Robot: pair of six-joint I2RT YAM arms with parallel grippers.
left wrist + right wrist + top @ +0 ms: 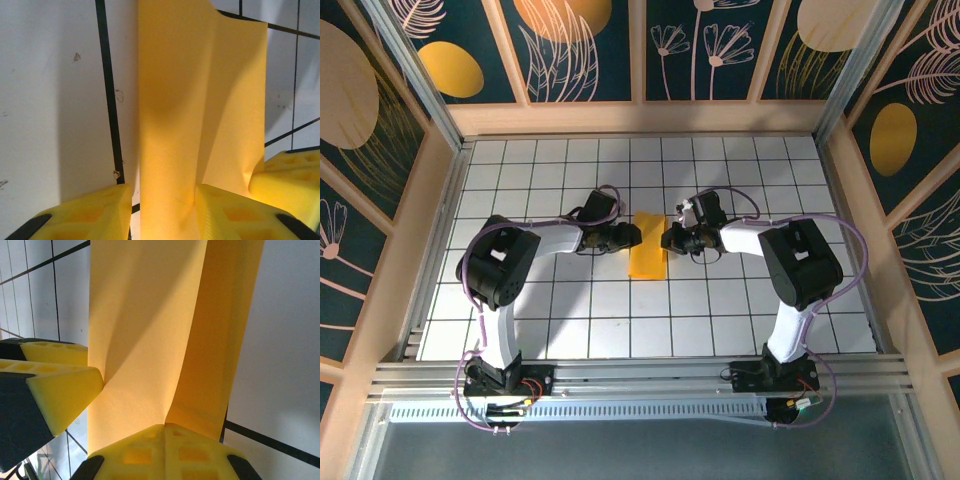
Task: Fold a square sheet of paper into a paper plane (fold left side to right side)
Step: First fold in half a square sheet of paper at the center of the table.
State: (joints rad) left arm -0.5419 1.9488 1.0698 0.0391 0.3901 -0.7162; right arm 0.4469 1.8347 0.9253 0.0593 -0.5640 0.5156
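Top external view: the folded sheet of paper (648, 248) lies in the middle of the table (520, 320). The right gripper (165, 432) pinches its edge; the left gripper (162, 200) is spread around a raised flap. The side fold looks half done, so next press that flap flat.

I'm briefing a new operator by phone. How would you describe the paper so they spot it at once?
On the white gridded table, look to the middle, between the left gripper and the right gripper. The paper lies there, a folded yellow-orange strip, flat and bright against the white squares.
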